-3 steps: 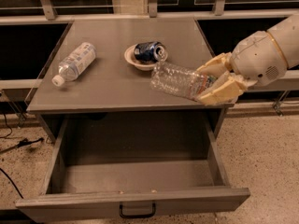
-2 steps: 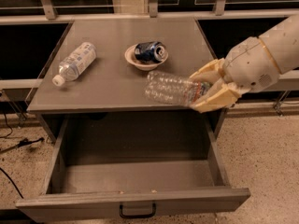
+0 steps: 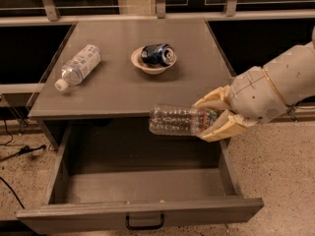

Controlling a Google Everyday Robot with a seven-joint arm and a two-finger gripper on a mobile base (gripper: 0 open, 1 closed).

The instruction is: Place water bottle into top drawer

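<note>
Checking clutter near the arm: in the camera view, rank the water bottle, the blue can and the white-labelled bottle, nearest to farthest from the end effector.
The end effector is at right, over the open top drawer.
1. The water bottle, held in it, pointing left.
2. The blue can, in the bowl, cabinet top centre.
3. The white-labelled bottle, cabinet top, far left.

Claw (image 3: 200, 121): held sideways at the white arm's (image 3: 275, 87) lower end, fingers (image 3: 224, 128) clamped on the water bottle (image 3: 172, 120).
</note>
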